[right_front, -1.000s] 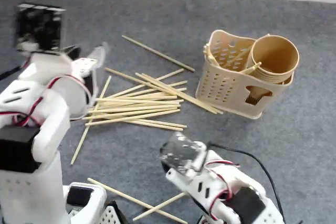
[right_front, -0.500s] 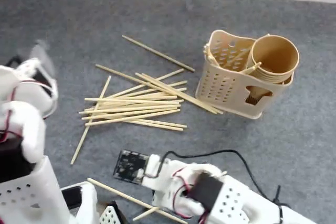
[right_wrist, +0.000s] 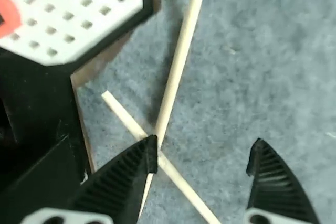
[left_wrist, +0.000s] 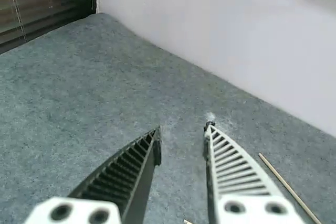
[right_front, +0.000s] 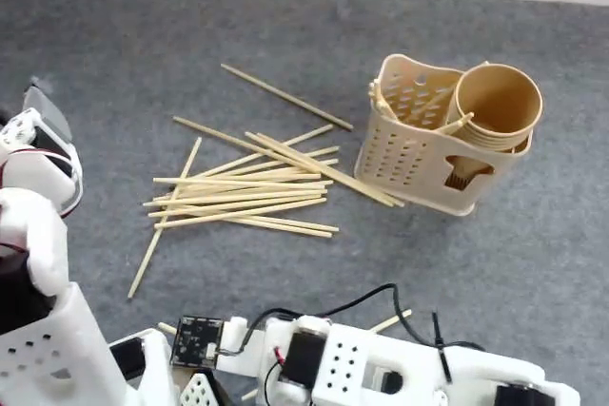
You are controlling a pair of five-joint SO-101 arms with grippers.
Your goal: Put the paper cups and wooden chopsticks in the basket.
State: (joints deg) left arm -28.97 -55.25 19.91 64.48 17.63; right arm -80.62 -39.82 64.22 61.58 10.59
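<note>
Arms away from the pile, chopsticks still to go

High view: within the last second the left arm has swung to the left edge and the right has come down to the near edge. The paper cups [right_front: 497, 102] sit stacked in the basket [right_front: 419, 164], and the chopstick pile [right_front: 247, 192] lies on the grey carpet [right_front: 533, 263] just beside it, so that half remains.
Left wrist view: the left gripper [left_wrist: 183, 129] is spread and holds nothing.
Right wrist view: the right gripper [right_wrist: 205, 144] is spread above two crossed chopsticks [right_wrist: 178, 61], one with its upper-left end in view.

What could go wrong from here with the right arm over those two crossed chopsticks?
The open right gripper hangs over two crossed chopsticks; closing at the crossing could catch both or drop one. They lie beside a white perforated base, which a finger might strike. The paper cups fill one side of the basket, leaving chopsticks less room.
</note>
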